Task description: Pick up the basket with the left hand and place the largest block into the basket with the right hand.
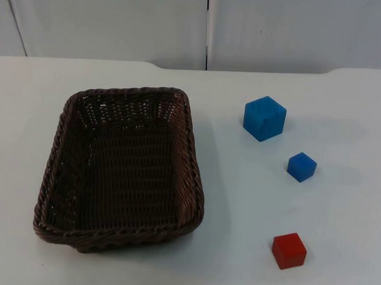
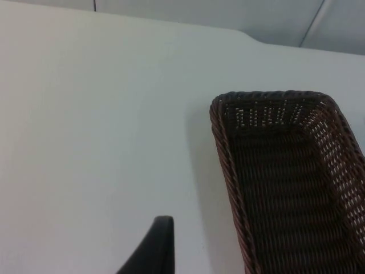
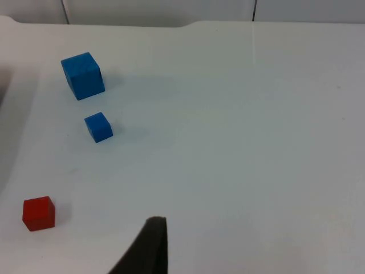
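Both the left end effector [image 2: 149, 251] and the right end effector [image 3: 144, 248] had their fingers open; the smaller blue block [image 1: 302, 166], near the large blue block [image 1: 264, 118] right of the wicker basket [image 1: 193, 155], risked mistaken pickup.

- A basket [image 1: 121, 168] sits on the tabletop [image 1: 237, 244], left of centre in the frame.
- The largest block [image 1: 264, 118] lies to its upper right.
- A smaller block [image 1: 302, 166] lies below and right of that.
- Another block [image 1: 289, 250] lies at lower right.
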